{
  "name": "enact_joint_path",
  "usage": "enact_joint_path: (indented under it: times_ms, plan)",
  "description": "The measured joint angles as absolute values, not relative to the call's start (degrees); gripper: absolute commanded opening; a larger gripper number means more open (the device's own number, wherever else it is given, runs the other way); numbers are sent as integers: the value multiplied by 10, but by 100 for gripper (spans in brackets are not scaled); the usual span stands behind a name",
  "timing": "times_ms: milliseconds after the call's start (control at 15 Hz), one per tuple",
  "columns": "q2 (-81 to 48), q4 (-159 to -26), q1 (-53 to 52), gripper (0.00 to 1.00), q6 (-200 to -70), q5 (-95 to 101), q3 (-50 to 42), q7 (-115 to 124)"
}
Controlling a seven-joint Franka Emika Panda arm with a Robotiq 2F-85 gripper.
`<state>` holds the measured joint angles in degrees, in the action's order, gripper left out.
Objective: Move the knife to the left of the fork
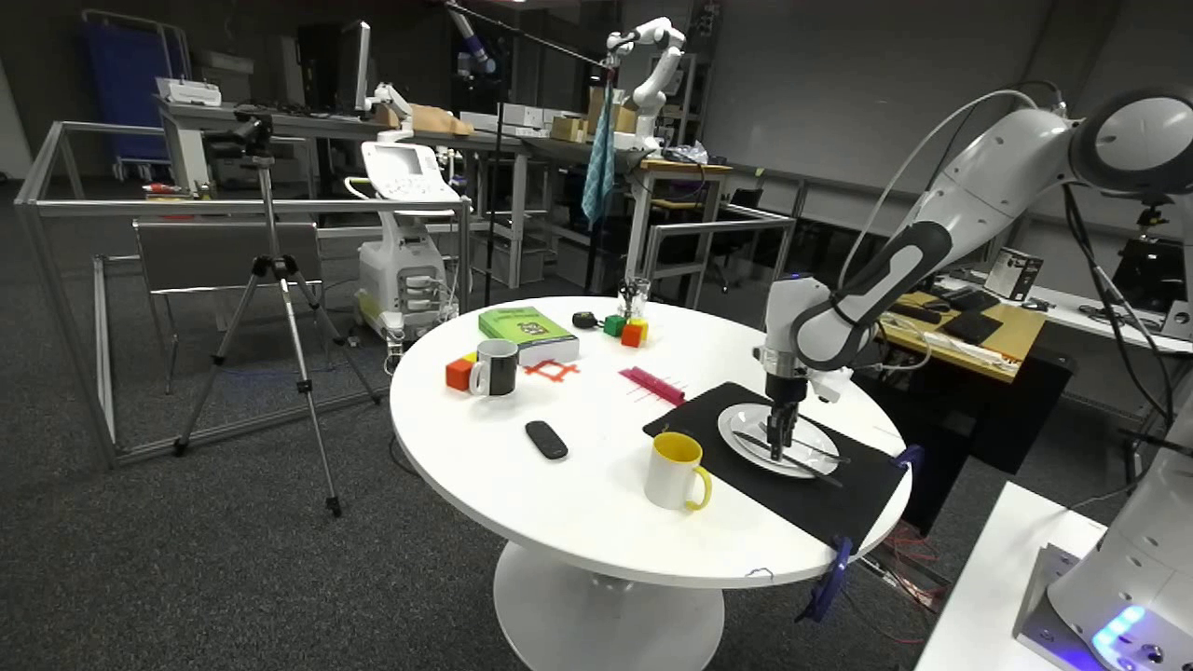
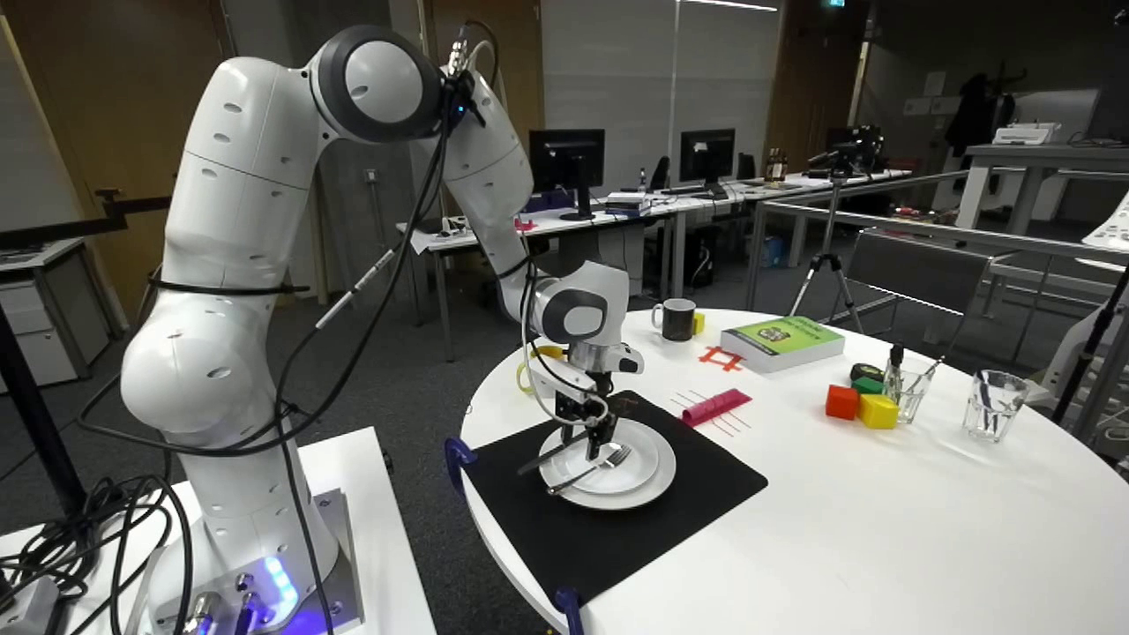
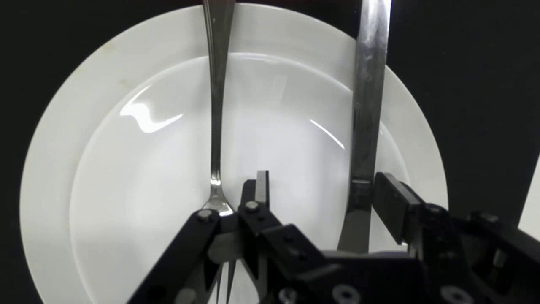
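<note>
The white plates (image 1: pixel 733 431) are stacked on a black mat, also seen in an exterior view (image 2: pixel 657 485). A metal fork (image 3: pixel 216 97) and a knife (image 3: pixel 369 97) lie across the plate, roughly parallel and apart; the knife is right of the fork in the wrist view. Both also show in an exterior view, the fork (image 2: pixel 578 479) and the knife (image 2: pixel 540 459). My gripper (image 3: pixel 321 185) is open at the plate. The knife lies between its fingers, close to the right finger. The left finger is between fork and knife. The gripper's body hides the knife's blade end and part of the fork's head.
The black mat (image 2: pixel 706 494) is held by blue clamps (image 1: pixel 829 582) at the table edge. A yellow-handled mug (image 1: pixel 673 473) stands beside the mat. A pink holder (image 2: pixel 714 406), a black remote (image 1: pixel 546 440), a green book (image 2: pixel 783 342), coloured blocks and glasses stand farther off.
</note>
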<state>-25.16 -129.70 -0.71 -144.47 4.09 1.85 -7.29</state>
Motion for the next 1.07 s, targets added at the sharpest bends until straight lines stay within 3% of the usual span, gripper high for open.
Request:
enact_joint_path:
  times_ms: [333, 1067]
  plan:
    - [-253, -1295, -7, 1, -1445, 41, 18, -73]
    - [-253, -1291, -7, 4, -1445, 42, 13, -64]
